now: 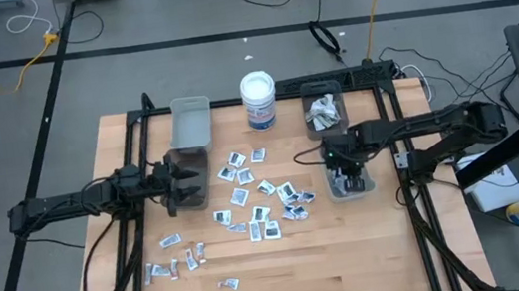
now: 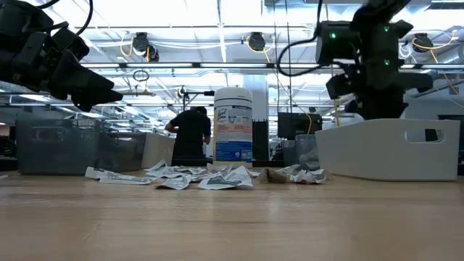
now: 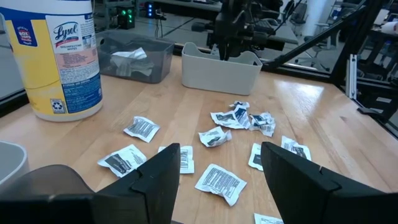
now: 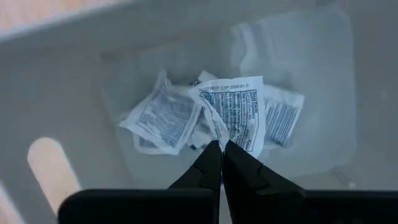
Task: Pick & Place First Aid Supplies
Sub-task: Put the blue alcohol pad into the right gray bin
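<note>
- The right gripper (image 4: 221,152) hangs over the pale bin (image 1: 349,187) at the table's three o'clock, jaws pinched on a white packet (image 4: 239,112), likely to drop it among those inside.
- The left gripper (image 3: 219,165) waits open at nine o'clock.
- More packets (image 1: 246,197) litter the wooden table (image 1: 354,254); a person (image 2: 191,134) stands in the workshop beyond.

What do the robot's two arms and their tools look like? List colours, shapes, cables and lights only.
Both arms are slim, matte black and jointed. The left tool has two broad, flat, dark wedge-shaped fingers. The right tool has narrow black fingers tapering to points. Black cables loop from the right arm's wrist, where small green lights glow.
</note>
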